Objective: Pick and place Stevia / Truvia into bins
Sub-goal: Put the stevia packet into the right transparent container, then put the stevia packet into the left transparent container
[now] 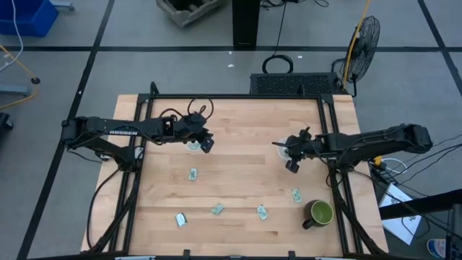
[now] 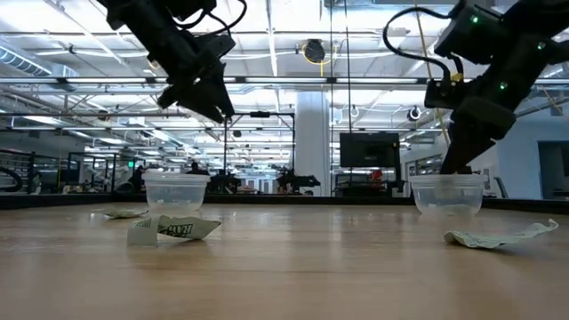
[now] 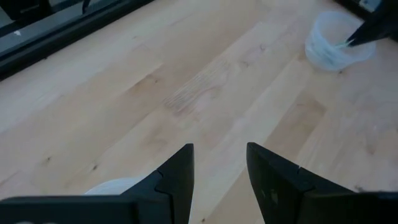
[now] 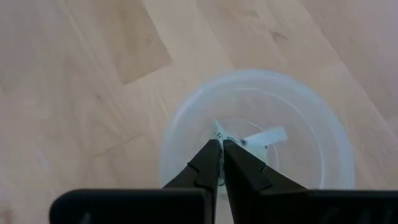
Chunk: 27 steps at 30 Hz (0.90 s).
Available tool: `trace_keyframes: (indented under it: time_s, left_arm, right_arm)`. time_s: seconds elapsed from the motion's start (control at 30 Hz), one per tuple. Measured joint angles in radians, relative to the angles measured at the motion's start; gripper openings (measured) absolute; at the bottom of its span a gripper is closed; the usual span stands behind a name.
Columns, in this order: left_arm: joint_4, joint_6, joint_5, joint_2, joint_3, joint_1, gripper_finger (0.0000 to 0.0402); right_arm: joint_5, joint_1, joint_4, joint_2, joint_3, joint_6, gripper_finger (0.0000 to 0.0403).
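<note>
Right gripper (image 4: 221, 148): hovering over right cup (image 4: 258, 87) at table's 2 o'clock, jaws pinching a sachet (image 4: 218, 132); another sachet (image 4: 264, 137) lying inside.
Left gripper (image 3: 219, 163): hanging above left cup (image 1: 193, 144) at 10 o'clock, jaws narrowly parted, holding nothing.
Loose sachets: five lying from centre toward 5–7 o'clock (image 1: 193, 174) (image 1: 296, 194).
Mug (image 1: 318, 213): sitting at 4 o'clock.

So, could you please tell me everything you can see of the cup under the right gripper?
The right cup is a small round tub of clear plastic with a whitish rim, standing upright on the wooden table, right of centre. The right gripper hangs over its mouth, fingers pinched on a pale sachet above the opening. Another white sachet lies inside on the bottom. Whether the fingers touch the rim cannot be told.
</note>
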<state>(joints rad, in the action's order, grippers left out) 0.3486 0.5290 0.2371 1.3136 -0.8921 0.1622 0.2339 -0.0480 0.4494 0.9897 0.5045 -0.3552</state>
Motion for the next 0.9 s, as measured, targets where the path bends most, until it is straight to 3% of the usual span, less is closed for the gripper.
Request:
trace_keyframes:
  time_s: [0.57,0.9]
  left_arm:
    - [-0.062,-0.037,-0.008,0.0,0.0,0.0,0.0152]
    - [-0.038,-0.221,-0.343,0.0,0.0,-0.097,0.0152]
  right_arm:
    - [0.003,-0.014,-0.064,-0.003,-0.027,0.058,0.0098]
    - [0.002,-0.014,-0.26,-0.142,-0.027,0.162,0.0094]
